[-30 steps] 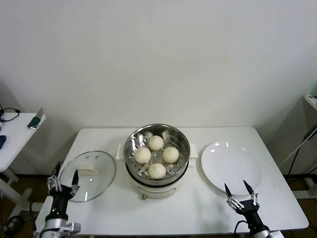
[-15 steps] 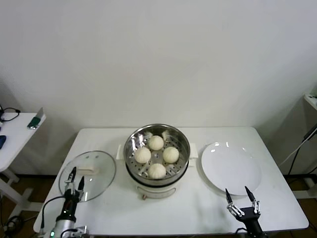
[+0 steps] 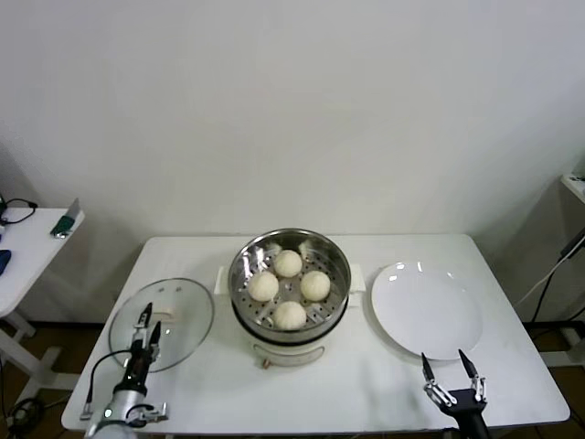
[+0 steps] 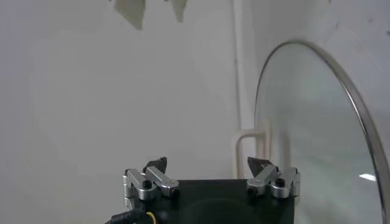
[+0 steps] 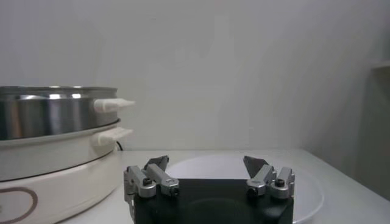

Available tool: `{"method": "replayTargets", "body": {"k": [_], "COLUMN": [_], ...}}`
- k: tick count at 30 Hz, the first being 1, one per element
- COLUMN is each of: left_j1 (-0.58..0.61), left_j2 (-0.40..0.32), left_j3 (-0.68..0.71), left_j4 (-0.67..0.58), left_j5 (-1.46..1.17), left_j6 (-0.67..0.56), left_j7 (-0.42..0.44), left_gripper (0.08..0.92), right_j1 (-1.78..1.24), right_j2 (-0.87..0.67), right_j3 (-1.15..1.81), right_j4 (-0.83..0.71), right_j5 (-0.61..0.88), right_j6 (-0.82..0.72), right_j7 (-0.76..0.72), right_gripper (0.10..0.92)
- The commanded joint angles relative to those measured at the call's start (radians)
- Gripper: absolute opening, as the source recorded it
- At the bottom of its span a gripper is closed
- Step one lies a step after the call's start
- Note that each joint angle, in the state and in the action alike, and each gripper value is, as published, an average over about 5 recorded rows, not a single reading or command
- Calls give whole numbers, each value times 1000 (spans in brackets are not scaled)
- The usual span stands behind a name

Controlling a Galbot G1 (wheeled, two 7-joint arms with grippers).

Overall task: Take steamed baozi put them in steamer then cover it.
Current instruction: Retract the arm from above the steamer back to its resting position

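Several pale baozi (image 3: 288, 263) sit in the shiny steamer (image 3: 289, 340) at the table's middle, on the perforated tray. The steamer's steel wall (image 5: 49, 115) also shows in the right wrist view. The glass cover (image 3: 183, 311) lies flat on the table to the steamer's left, cream handle up. My left gripper (image 3: 151, 320) hovers open over the cover's near-left part, holding nothing. In the left wrist view this gripper (image 4: 210, 163) is open, with the cover (image 4: 317, 134) ahead and to one side. My right gripper (image 3: 448, 364) is open and empty near the front edge. In its wrist view the gripper (image 5: 207, 161) is also open.
A bare white plate (image 3: 426, 311) lies to the right of the steamer, just beyond the right gripper, and the plate (image 5: 304, 176) also shows in the right wrist view. A small side table (image 3: 27, 247) with loose items stands off to the left.
My left gripper has swung in from the table's left edge onto the cover's near-left part. My right gripper has drawn back toward the front edge. Both stayed open.
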Motion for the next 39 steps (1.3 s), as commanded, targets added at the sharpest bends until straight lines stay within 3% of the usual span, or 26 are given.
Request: {"method": "replayTargets", "body": {"k": [1, 19, 39], "left_j1": [-105, -152, -149], "left_j2": [17, 39, 48], "left_j3": [15, 38, 37], "left_j4": [99, 138, 185], "left_j5": [28, 20, 23], "left_j6": [11, 41, 47], "left_j7": [5, 41, 23], "left_gripper": [823, 814, 264], "right_j1": [-14, -32, -28], "right_j2": [7, 24, 30], "right_j3": [8, 14, 13], "right_j4": [6, 16, 14], "right_j5": [-3, -23, -36], "right_j6": [6, 13, 15], "right_j7": [0, -4, -7], "right_gripper": [823, 823, 823]}}
